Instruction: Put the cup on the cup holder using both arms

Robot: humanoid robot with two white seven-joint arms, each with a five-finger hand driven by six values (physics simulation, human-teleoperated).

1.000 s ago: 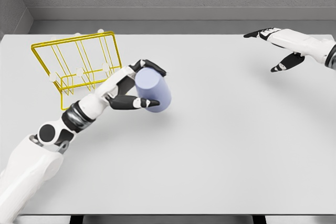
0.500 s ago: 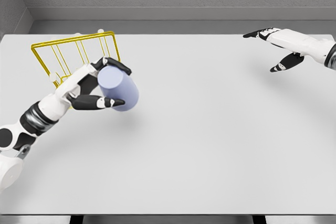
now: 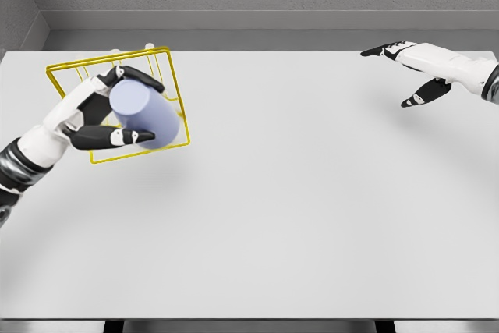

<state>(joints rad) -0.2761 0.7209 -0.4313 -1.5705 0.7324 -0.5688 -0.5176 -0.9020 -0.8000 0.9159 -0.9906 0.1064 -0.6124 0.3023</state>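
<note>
Cup (image 3: pixel 145 117) is clamped in our left hand (image 3: pixel 95 115) over the yellow holder (image 3: pixel 165 54), right hand (image 3: pixel 421 68) idle with fingers apart, so next we must lower it onto a peg.

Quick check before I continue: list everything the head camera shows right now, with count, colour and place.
cup: one, pale lavender-blue, held about upright, closed base up, in the left hand's grasp, in front of the rack at the table's far left
cup holder: one, yellow wire rack, far left part of the table, partly behind the cup and hand
table: one, light grey, fills most of the view
wall: grey, beyond the table's far edge
left hand: one, white with black fingers, at the far left, closed around the cup
right hand: one, white with black fingertips, far right above the table's far corner, fingers spread, holding nothing
</note>
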